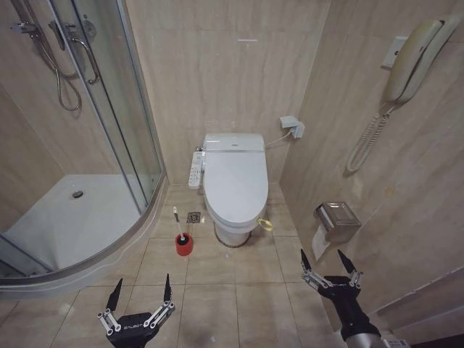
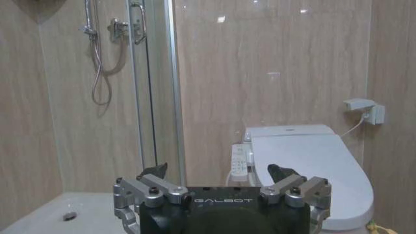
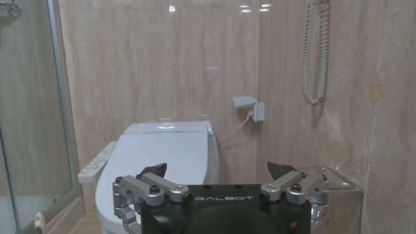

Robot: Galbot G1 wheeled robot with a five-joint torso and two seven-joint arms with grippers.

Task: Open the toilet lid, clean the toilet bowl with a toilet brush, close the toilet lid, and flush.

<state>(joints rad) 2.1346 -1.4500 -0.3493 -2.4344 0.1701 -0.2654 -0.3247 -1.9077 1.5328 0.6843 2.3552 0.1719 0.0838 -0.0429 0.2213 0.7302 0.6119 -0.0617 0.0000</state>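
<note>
The toilet lid (image 1: pixel 235 181) lies shut over the toilet bowl (image 1: pixel 233 233), with a yellow-green band (image 1: pixel 265 223) hanging at its front right edge. The lid also shows in the left wrist view (image 2: pixel 318 170) and the right wrist view (image 3: pixel 159 161). The toilet brush (image 1: pixel 178 225) stands in its round red holder (image 1: pixel 184 244) on the floor, left of the bowl. My left gripper (image 1: pixel 140 288) is open low at the front left, well short of the brush. My right gripper (image 1: pixel 325 261) is open at the front right, with nothing between its fingers.
A glass shower cabin with a white tray (image 1: pixel 65 217) fills the left side. A long white remote panel (image 1: pixel 196 168) hangs left of the toilet. On the right wall sit a paper holder (image 1: pixel 336 221) and a wall phone (image 1: pixel 409 61). Tiled floor (image 1: pixel 232 290) lies between me and the toilet.
</note>
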